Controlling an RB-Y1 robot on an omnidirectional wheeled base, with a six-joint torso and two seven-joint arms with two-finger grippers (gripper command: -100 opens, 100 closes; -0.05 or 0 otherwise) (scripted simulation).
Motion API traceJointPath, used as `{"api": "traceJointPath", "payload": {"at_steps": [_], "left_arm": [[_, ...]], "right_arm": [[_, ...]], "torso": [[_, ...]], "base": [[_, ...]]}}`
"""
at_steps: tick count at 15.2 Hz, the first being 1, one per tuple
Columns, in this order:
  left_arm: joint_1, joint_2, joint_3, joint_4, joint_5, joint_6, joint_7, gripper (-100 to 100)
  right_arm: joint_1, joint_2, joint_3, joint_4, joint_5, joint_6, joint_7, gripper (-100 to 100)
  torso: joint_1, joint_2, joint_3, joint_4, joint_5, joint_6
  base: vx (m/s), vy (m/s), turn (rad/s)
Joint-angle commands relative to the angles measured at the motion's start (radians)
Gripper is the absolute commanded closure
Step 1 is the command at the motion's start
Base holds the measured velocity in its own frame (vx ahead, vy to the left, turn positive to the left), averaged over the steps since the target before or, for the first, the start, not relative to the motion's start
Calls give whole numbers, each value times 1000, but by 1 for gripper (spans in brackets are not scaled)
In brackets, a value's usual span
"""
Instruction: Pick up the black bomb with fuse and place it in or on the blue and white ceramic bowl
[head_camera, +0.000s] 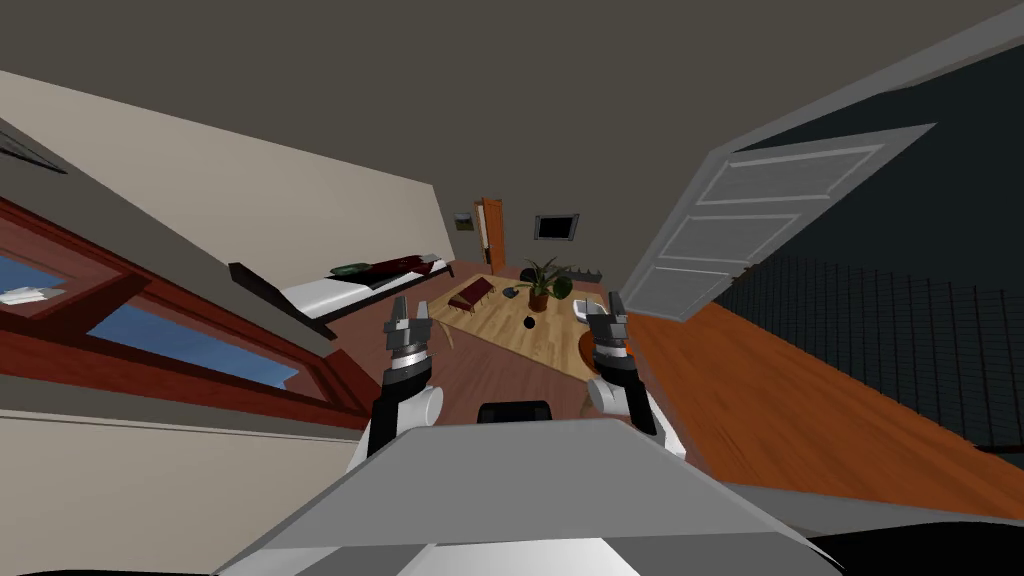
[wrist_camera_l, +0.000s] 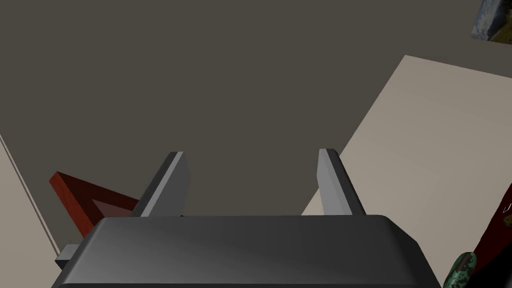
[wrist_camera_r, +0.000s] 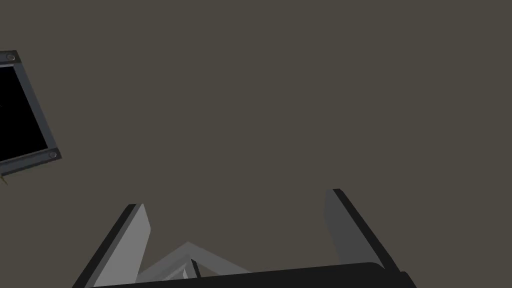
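Nothing has been picked up yet. This is the approach step, with the robot standing well back from the things it has to handle. The black bomb (head_camera: 529, 323) is a small dark ball lying on the pale wooden table (head_camera: 500, 335) in the middle of the room, in front of the potted plant (head_camera: 541, 282) and well apart from both arms. Its fuse is too small to make out. Just beside the far edge of the right tool (head_camera: 606, 305) sits a small pale rounded thing (head_camera: 580, 310), which I take to be the bowl. Its pattern cannot be told from here.

Both arms are raised in front of the chest. The left tool (head_camera: 411, 308) has its two blades spread wide with nothing between them, as its own camera shows (wrist_camera_l: 250, 152). The right tool is just as wide open and just as empty (wrist_camera_r: 235, 197).

The next move, as I judge it, calls for the base to roll forward over the floor towards the table. One arm would then tip down until its blades point at the bomb and straddle it. A round body may slip, so the blades should close across its middle.

I can read no writing, brand or label anywhere. The frames on the far wall are too small to show any.
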Motion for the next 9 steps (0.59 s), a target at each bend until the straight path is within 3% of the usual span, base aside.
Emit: {"api": "traceJointPath", "payload": {"at_steps": [1,4,9], "left_arm": [[0,0,0,0,0,0,0,0],[0,0,0,0,0,0,0,0],[0,0,0,0,0,0,0,0]], "right_arm": [[-16,-17,4,50,-15,-3,-39,-100],[-29,-28,5,90,-28,-5,-69,-100],[-71,-51,8,207,-72,-13,-169,-100]], "torso": [[0,0,0,0,0,0],[0,0,0,0,0,0],[0,0,0,0,0,0]], "base": [[-14,34,106],[-16,30,93],[-17,32,116]]}}
